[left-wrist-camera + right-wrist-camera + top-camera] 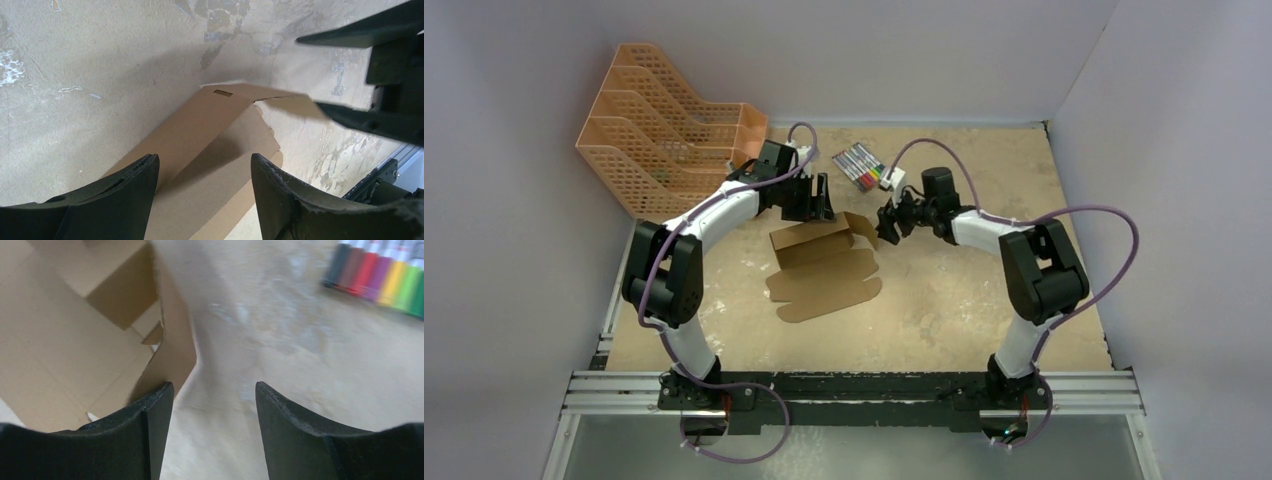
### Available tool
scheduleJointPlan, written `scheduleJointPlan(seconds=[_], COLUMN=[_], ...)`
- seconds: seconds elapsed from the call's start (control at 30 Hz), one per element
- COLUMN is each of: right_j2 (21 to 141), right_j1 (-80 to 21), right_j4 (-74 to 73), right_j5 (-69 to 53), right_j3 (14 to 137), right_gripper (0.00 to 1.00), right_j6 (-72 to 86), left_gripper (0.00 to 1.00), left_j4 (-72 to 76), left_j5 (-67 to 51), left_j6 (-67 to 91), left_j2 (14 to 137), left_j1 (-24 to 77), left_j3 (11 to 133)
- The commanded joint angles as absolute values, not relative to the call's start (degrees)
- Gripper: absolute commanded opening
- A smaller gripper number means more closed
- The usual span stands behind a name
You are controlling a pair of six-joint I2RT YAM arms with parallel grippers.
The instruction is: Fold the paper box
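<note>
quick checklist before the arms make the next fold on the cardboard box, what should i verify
1. Left gripper open: ok, jaws spread above the paper box.
2. Right gripper open: ok, nothing between its jaws.
3. Side flap inside the right jaws: not ok, it stands upright just outside them.
4. Near flaps folded up: not ok, they lie flat on the table.
5. Markers apart from the box: ok.
6. Left gripper touching the cardboard: cannot tell.

Paper box (824, 268) sits mid-way on the desk (954, 300) — file rack (659, 140) back-left, markers (861, 165) behind it, left gripper (819, 210) at its back edge, right gripper (887, 224) just right.
</note>
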State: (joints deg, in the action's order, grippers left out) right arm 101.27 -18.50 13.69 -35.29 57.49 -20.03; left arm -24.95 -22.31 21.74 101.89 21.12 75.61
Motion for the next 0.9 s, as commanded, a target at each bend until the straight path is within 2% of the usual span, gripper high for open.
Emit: scheduleJointPlan(seconds=[0.0, 0.3, 0.63, 0.77, 0.87], right_j2=[102.6, 102.9, 102.9, 103.3, 103.7], right_j1=[-23.1, -25.8, -26.3, -26.5, -26.6], right_j4=[18.5, 24.6, 25.9, 26.2, 26.2], right_j5=[-36.7, -37.0, -37.7, -38.2, -38.6], right_j3=[57.7, 54.0, 53.6, 53.6, 53.8], right_gripper=[0.65, 0.65, 0.66, 0.66, 0.66], right_j6=[-20.2, -16.4, -16.5, -16.8, -17.0], left_gripper=[0.67, 0.67, 0.75, 0.77, 0.78], left_j4=[-24.9, -24.0, -33.7, -38.2, -37.9], left_j5=[-21.9, -20.7, 12.5, 19.1, 15.4], left_j6=[20.0, 21.6, 29.0, 30.4, 31.7], left_j2=[99.4, 98.0, 81.1, 75.9, 73.0], left_j1=[20.9, 20.9, 20.6, 18.7, 14.9], left_j3=[75.4, 73.8, 73.9, 68.8, 63.3])
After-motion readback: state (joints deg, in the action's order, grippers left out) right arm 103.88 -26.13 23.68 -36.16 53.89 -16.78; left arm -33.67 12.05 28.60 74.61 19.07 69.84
